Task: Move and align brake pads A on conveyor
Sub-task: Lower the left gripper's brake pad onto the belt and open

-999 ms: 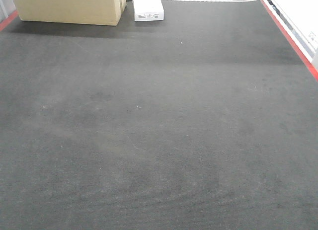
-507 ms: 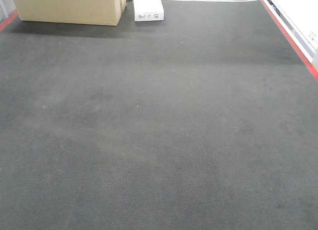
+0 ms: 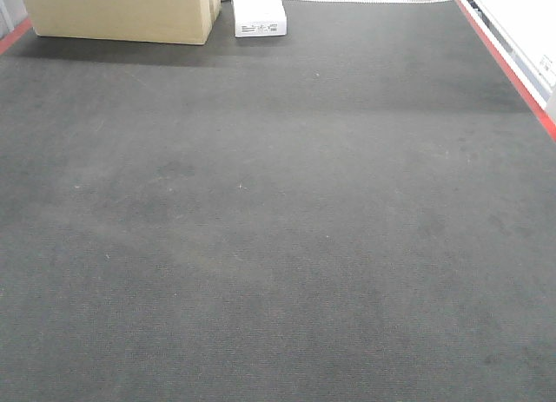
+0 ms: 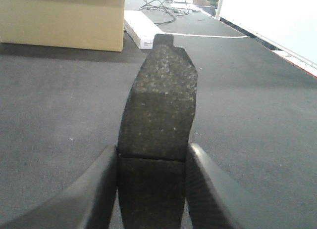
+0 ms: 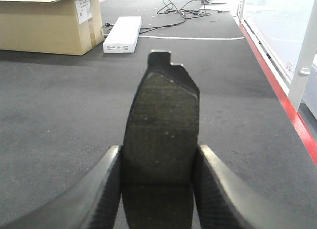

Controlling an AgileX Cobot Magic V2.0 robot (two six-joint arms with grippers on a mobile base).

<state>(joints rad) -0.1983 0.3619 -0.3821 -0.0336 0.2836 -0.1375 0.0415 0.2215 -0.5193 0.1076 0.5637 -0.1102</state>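
Two brake pads A are in view, one per arm. I see the left pad (image 4: 158, 105) clamped by its long edges between the left jaws, friction face up, projecting forward over the conveyor (image 3: 278, 246). The right pad (image 5: 162, 125) is gripped likewise by the right jaws, with its backing-plate tab at the far tip. At the belt's far end stand one cardboard box (image 3: 122, 11), contents hidden, and one flat white carton (image 3: 258, 11) just beside it. A red frame edge (image 3: 508, 68) bounds the belt's right side.
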